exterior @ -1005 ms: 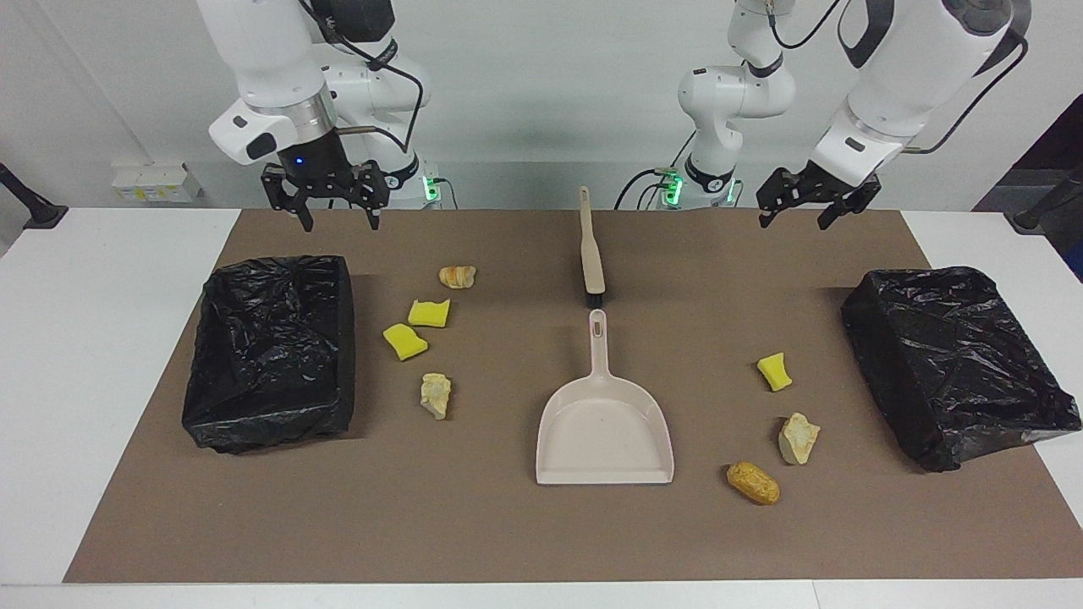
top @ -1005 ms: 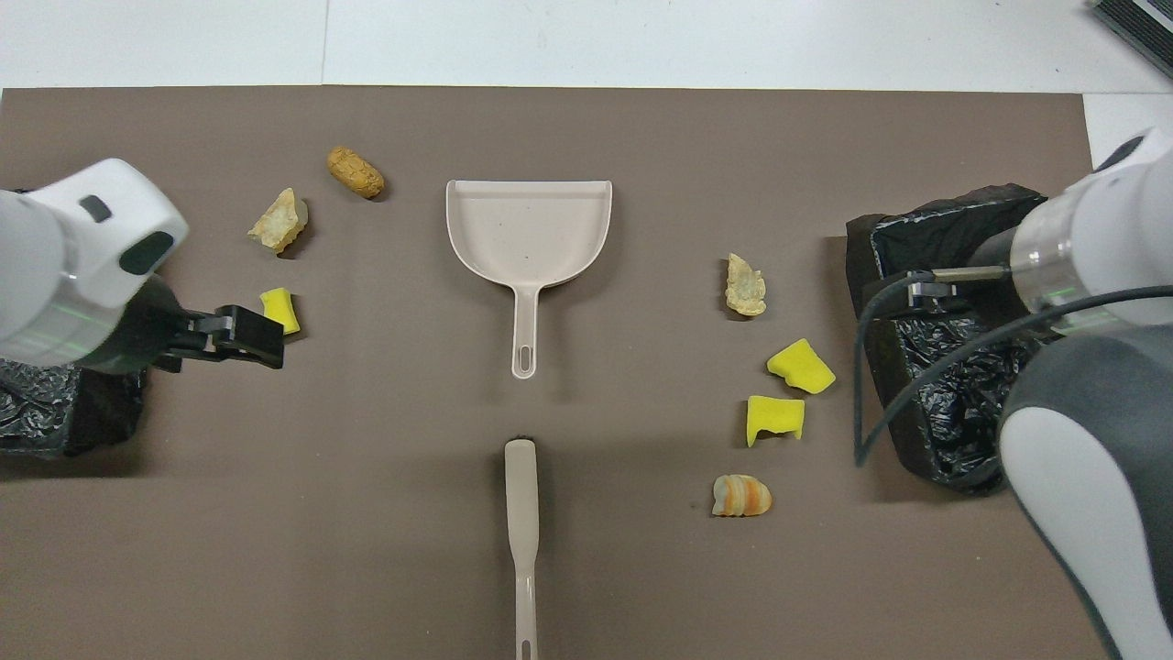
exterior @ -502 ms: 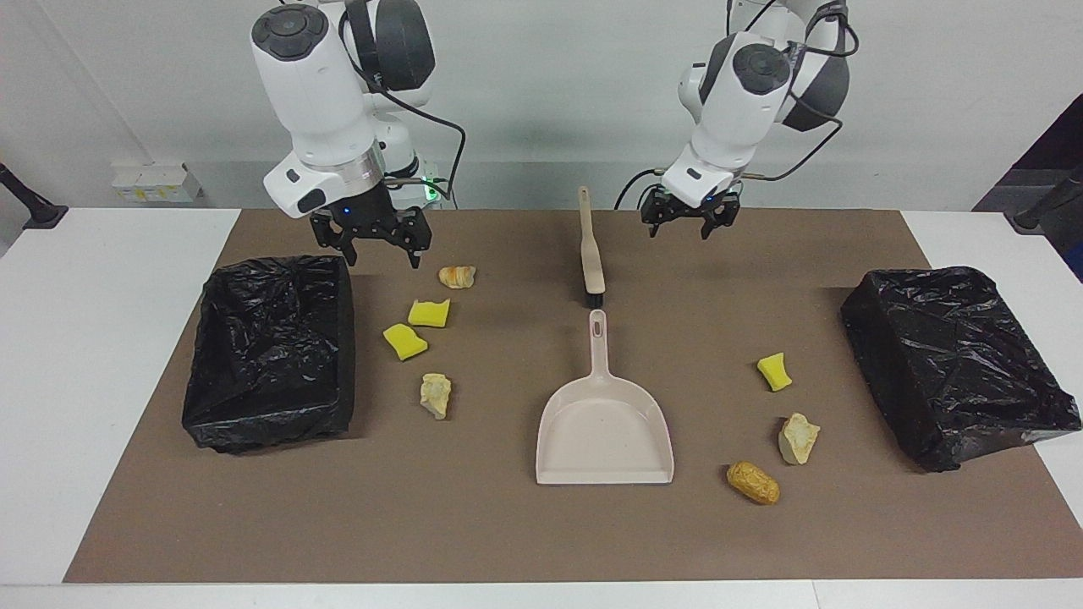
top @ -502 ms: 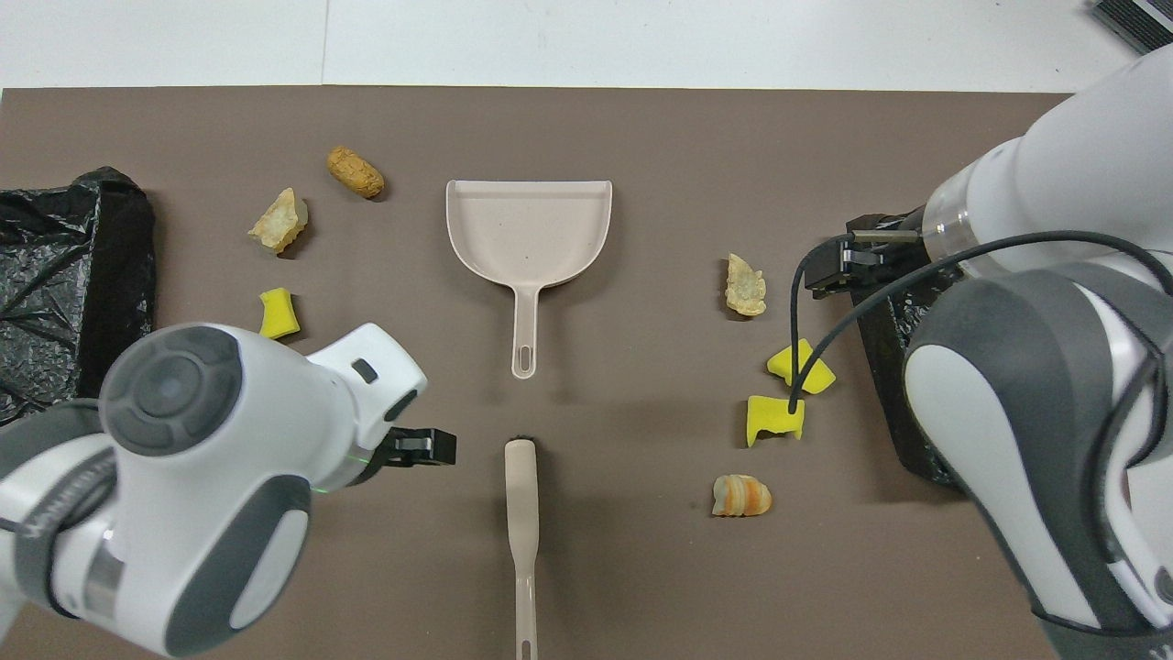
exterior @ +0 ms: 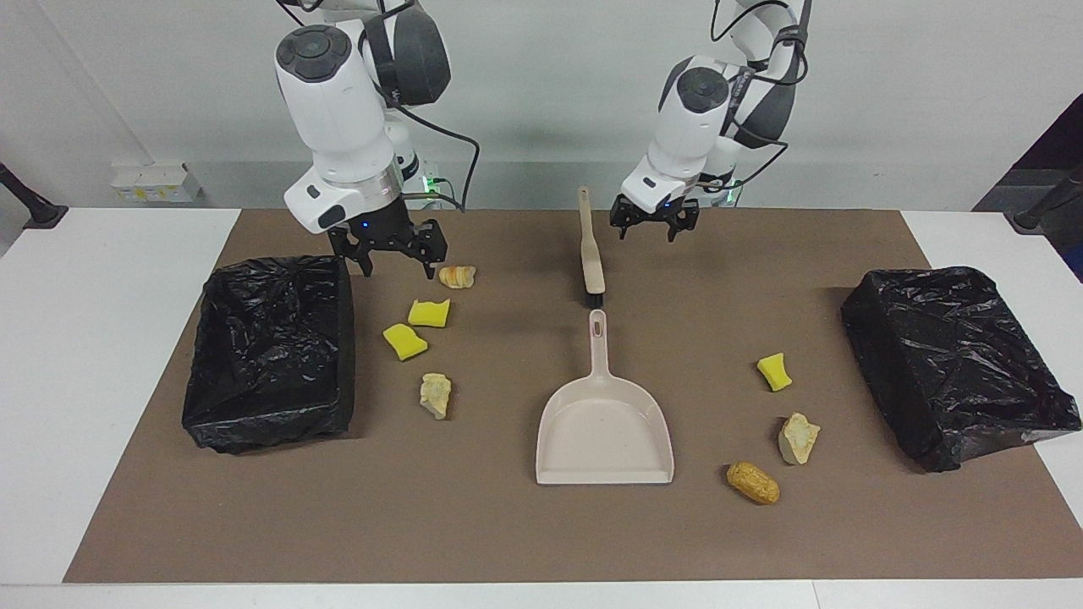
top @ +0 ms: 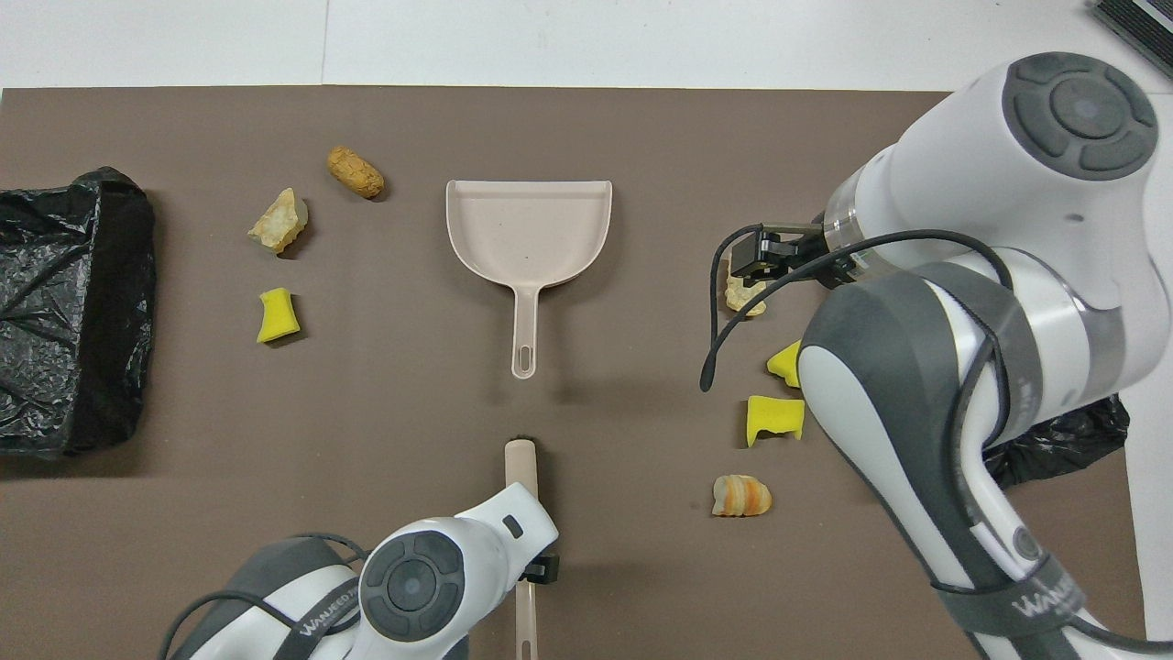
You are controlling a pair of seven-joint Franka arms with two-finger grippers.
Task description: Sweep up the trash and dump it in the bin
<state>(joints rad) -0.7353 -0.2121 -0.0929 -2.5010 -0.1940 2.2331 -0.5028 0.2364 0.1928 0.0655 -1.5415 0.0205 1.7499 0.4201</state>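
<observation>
Yellow sponge chunks (exterior: 429,312), pale crumbly lumps (exterior: 436,395) and bread-like lumps (exterior: 752,482) make up the trash. Four scraps lie mid-frame in the facing view beside the bin (exterior: 271,351) at my right arm's end, and three lie lower, toward my left arm's end. They look light and soft, apt to roll or crumble, so I judge sweeping beats pinching. My left end effector (exterior: 647,222), wide, hangs at top centre beside the brush (exterior: 591,254), whose stiff handle is the place to grip. My right end effector (exterior: 391,254), also wide, hovers near the uppermost lump.
</observation>
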